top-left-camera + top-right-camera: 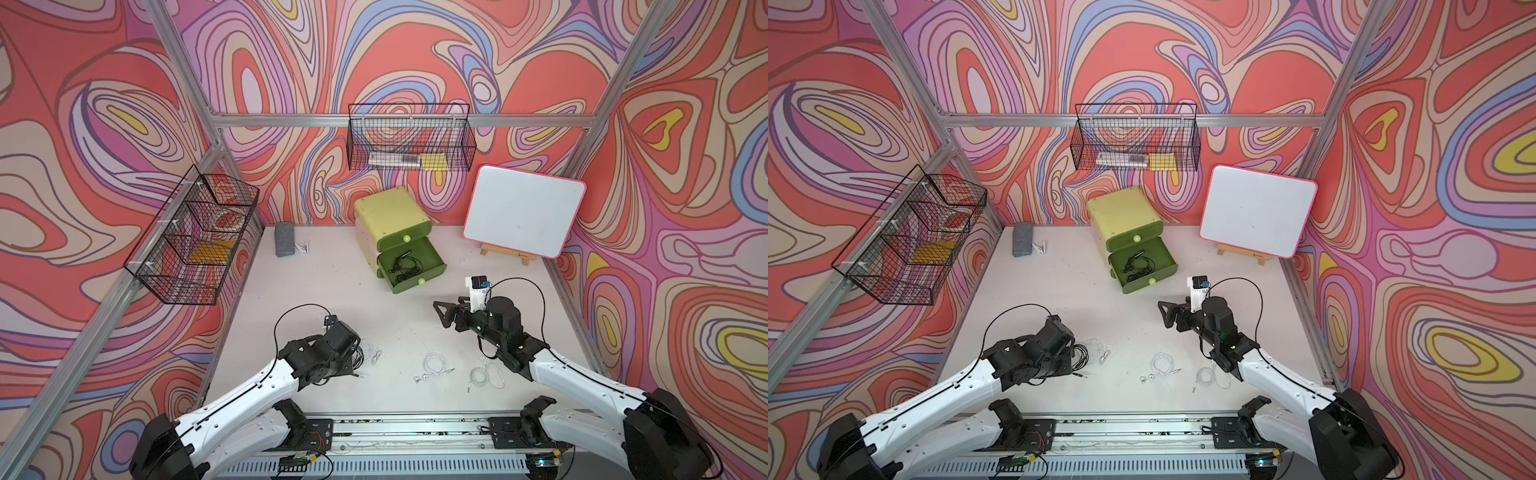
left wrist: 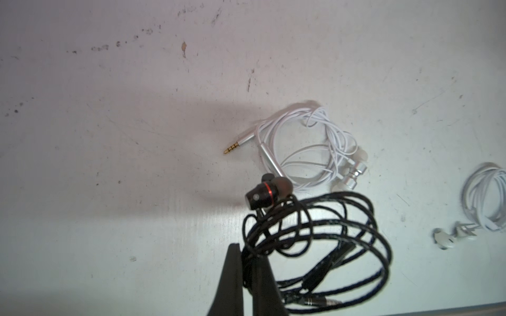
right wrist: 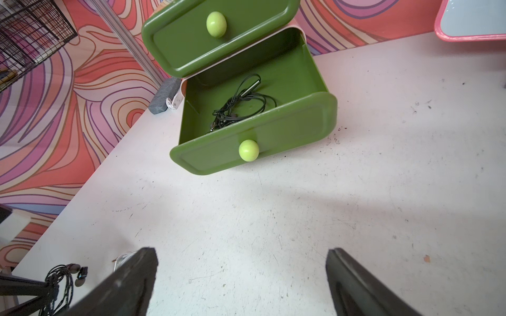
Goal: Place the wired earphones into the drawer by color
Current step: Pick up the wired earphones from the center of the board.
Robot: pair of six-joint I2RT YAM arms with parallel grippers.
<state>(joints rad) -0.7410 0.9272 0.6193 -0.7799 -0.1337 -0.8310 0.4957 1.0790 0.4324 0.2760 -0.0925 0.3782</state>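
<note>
Clenching black earphones [image 2: 260, 195] in left end effector [image 2: 247, 254]; right end effector [image 3: 242, 254] released. Black set [image 3: 241, 105] in drawer [image 3: 287, 128] ahead, white sets [image 2: 335, 145] pending.

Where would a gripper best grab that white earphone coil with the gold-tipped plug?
The white earphones lie flat on the table, so likely from straight above, at the bunched strands beside the silver earbuds, where several loops cross: one pinch should catch the coil.
</note>
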